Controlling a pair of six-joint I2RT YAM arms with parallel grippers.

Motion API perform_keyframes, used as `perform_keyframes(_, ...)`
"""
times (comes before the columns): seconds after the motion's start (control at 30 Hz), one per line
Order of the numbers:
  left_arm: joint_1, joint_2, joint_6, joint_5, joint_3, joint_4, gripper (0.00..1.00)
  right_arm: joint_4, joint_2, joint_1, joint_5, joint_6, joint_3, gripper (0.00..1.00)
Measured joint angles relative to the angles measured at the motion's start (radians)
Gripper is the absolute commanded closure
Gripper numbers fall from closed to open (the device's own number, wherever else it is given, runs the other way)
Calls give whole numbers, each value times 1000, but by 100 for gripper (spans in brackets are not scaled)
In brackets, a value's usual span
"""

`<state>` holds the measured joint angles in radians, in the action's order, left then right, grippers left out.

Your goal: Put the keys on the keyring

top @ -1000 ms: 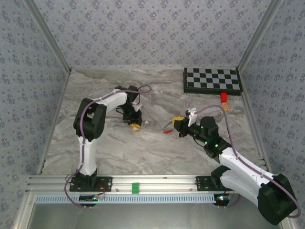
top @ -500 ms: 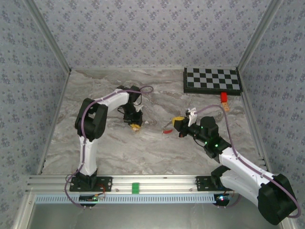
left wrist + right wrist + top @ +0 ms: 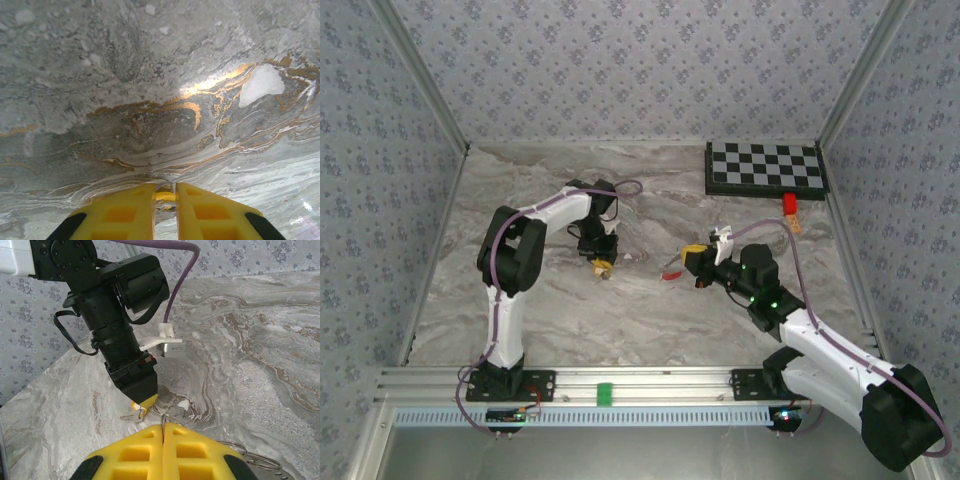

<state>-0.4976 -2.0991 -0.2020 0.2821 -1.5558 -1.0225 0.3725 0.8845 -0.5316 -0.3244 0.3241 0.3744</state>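
Observation:
My left gripper (image 3: 602, 266) points down at the marble, shut on a key (image 3: 166, 197) with an orange-yellow head wedged between its yellow fingers. In the right wrist view the key's silvery blade (image 3: 131, 415) sticks out sideways under the left gripper's tip (image 3: 145, 402), just above the table. My right gripper (image 3: 163, 426) is shut on the keyring, and a thin wire end (image 3: 163, 418) pokes out between its fingertips. More wire loops (image 3: 248, 455) show beside the right finger. The keyring's red tag (image 3: 672, 272) hangs by the right gripper (image 3: 690, 254), a short way right of the left gripper.
A black-and-white checkerboard (image 3: 766, 168) lies at the back right. In front of it stands a red block (image 3: 788, 204) with a small tan piece (image 3: 796, 224) beside it. A white patch shows in the marble between the grippers. Patterned walls enclose the table.
The left gripper has shifted very slightly with the key still in it. The right arm has stayed put.

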Motion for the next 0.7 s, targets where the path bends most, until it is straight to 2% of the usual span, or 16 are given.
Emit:
perform_keyframes(0.3, 13, 53, 0, 9, 1, 15, 81, 0, 0, 0, 0, 0, 0, 100)
perform_keyframes(0.7, 13, 47, 4, -36, 1, -3, 81, 0, 0, 0, 0, 0, 0, 100)
